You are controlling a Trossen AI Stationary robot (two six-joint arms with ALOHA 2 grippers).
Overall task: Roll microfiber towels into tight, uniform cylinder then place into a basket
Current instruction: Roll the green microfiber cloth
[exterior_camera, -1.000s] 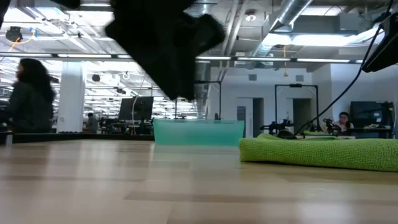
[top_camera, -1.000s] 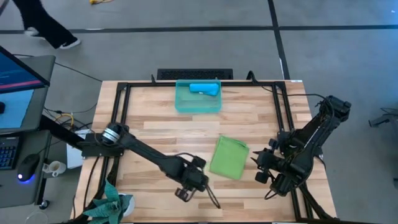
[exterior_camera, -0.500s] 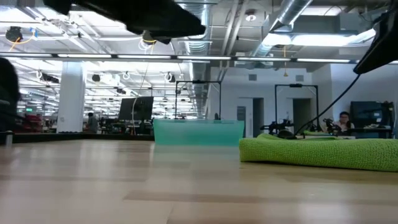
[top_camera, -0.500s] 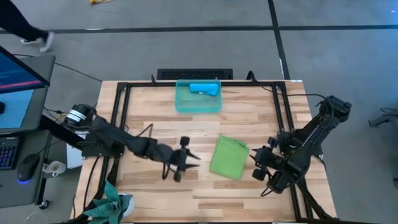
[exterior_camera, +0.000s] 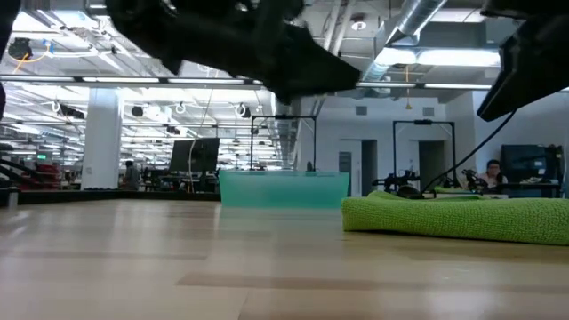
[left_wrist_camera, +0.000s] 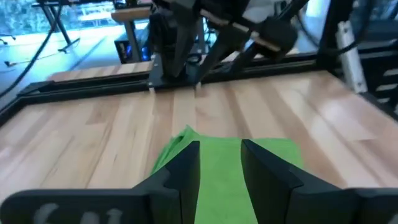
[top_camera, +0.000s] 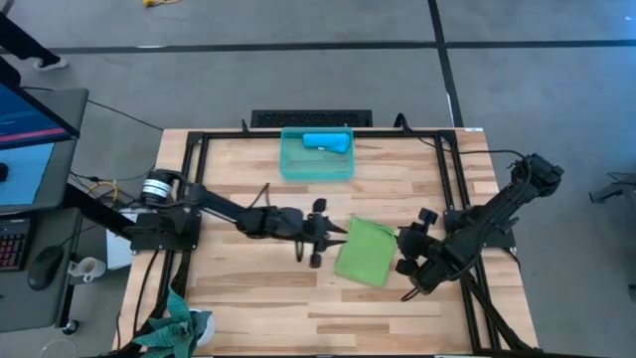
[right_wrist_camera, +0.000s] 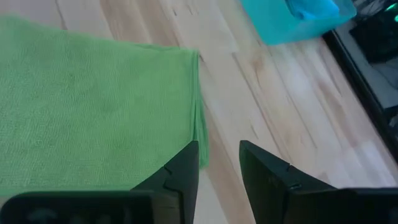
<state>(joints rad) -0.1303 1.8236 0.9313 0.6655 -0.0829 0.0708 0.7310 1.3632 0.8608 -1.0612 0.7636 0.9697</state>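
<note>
Wooden worktop (top_camera: pixel 248 298) carries a folded green towel (top_camera: pixel 365 252) flanked by left gripper (top_camera: pixel 320 239) and right gripper (top_camera: pixel 405 253), fingers parted, empty; blue towel (top_camera: pixel 327 142) lies in basket (top_camera: pixel 316 167).

There was one small see-through teal plastic basket (top_camera: pixel 316 156). Inside the basket lay one rolled sky-blue microfiber towel (top_camera: pixel 327 142). In front of the basket lay one folded lime green microfiber towel (top_camera: pixel 366 252). Two dark robot arms were there.

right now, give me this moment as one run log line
green towel: flat, unrolled | blue towel: in basket | left gripper: open, beside green towel | right gripper: open, at opposite edge
</note>
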